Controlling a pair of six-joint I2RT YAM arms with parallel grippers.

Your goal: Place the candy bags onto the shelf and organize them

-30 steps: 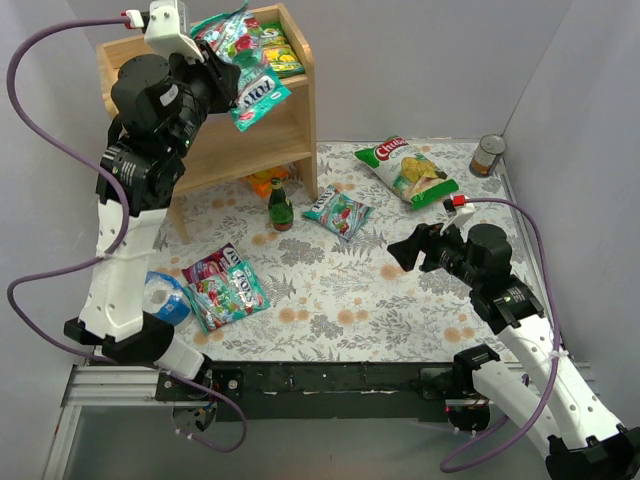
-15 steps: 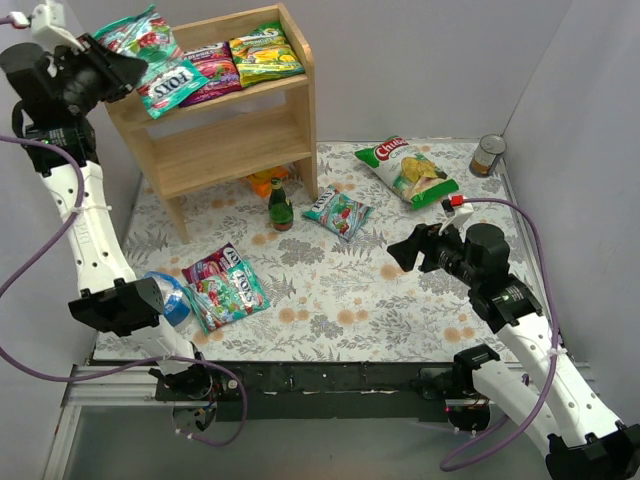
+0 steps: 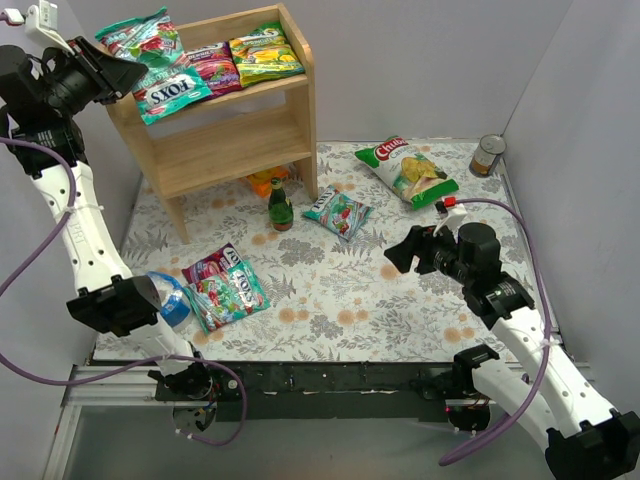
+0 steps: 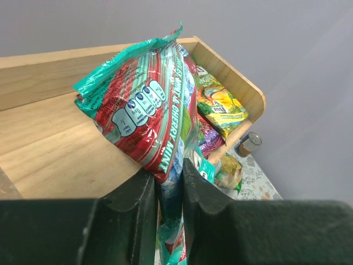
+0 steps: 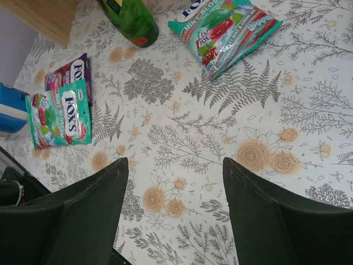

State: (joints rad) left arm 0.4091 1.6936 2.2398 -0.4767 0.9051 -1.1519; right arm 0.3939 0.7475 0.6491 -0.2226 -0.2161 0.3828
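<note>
Shelf (image 3: 235, 140) first: its top board lies directly under and ahead of my left claw (image 3: 128, 80), which is pinching a teal bag (image 4: 146, 110) by the middle of one long side. The bag's long axis runs across the jaws over the bare end of the board. The magenta bag (image 3: 215, 65) and yellow bag (image 3: 265, 52) lie just beyond its far side. I judge the next move to be a short drop and release beside them. A loose bag (image 5: 223, 27) lies on the table ahead of my right claw (image 5: 174, 165), whose fingers are spread and hold nothing. That arm is the nearer one. Two more bags (image 5: 60, 110) lie off to its left.
</note>
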